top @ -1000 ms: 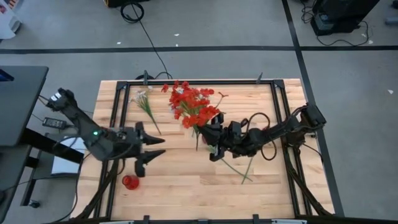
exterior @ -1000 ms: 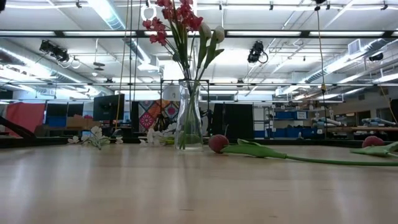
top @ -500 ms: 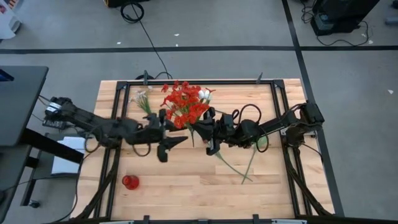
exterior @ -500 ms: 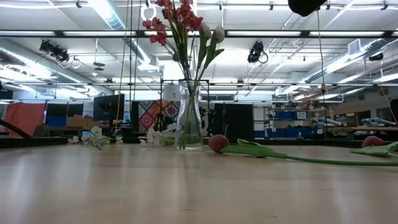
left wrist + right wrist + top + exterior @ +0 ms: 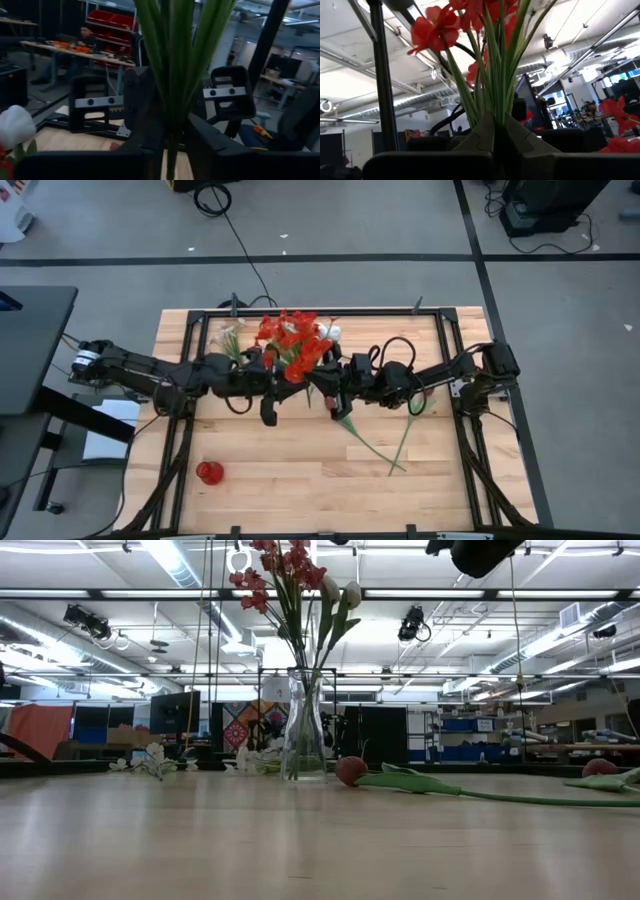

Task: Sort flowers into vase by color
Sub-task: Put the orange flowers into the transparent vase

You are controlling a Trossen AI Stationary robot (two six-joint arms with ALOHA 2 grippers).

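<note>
Tabletop (image 5: 300,480): pale wood planks, matte, inside a black metal frame.

Red flower cluster (image 5: 295,348): bright, papery petals on a bundle of thin green stems, held in the air above the tabletop at about 12 o'clock from its centre. Right gripper (image 5: 334,379) sits at 4 o'clock of the blooms, fingers pinched together on the stems. Left gripper (image 5: 268,383) sits at 8 o'clock of them; stems run between its fingers, but whether they press is not clear.

Glass vase (image 5: 303,726): clear, narrow-necked, upright, with red sprays and two white tulips in it.

Count lying on the tabletop:
- 2 dark red tulip buds (image 5: 350,770), smooth, on long stems
- 1 pale spray (image 5: 231,340), at 10 o'clock
- 1 small red round object (image 5: 209,472), at 8 o'clock
</note>
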